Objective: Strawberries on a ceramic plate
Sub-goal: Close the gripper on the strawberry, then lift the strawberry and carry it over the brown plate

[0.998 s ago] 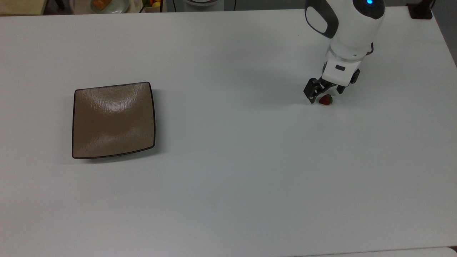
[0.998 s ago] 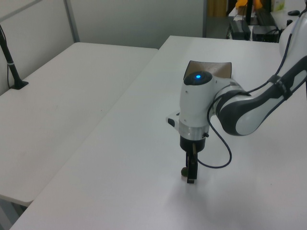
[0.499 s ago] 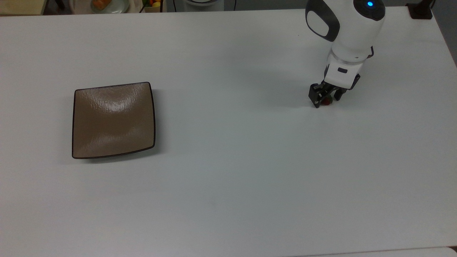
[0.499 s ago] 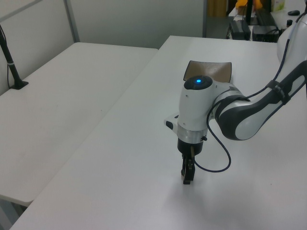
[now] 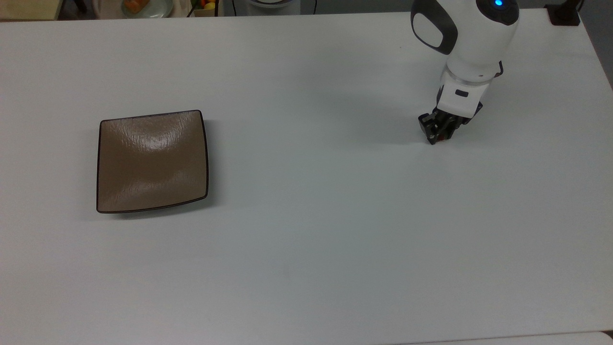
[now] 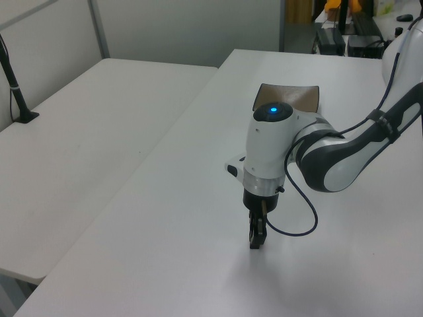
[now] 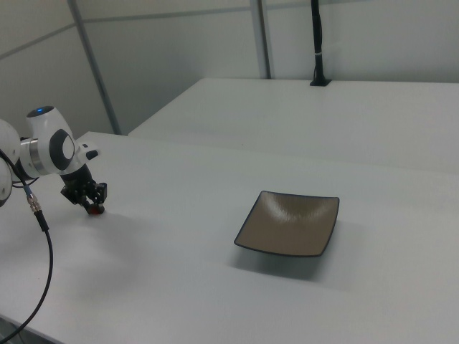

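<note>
A tiny red strawberry (image 5: 441,139) sits at table level on the top view's right, pinched between the black fingers of my gripper (image 5: 437,134), which is shut on it. Only a sliver of red shows between the fingers, as it also does in the right view on the strawberry (image 7: 96,210), held by the gripper (image 7: 92,206). In the left view the gripper (image 6: 255,240) points straight down at the table and hides the fruit. The square tan-brown ceramic plate (image 5: 152,160) lies empty far off on the top view's left; the plate (image 7: 290,223) is also seen from the right, and the plate (image 6: 291,98) lies behind the arm in the left view.
The white table (image 5: 306,230) stretches bare between gripper and plate. A round pale plate with orange food (image 5: 143,5) sits beyond the far edge in the top view. A black post base (image 5: 565,14) stands at the far right corner. A second white table (image 6: 86,132) adjoins.
The fingers have closed from wide apart onto the strawberry, and the wrist shifted slightly toward the top view's right. The plate has not moved.
</note>
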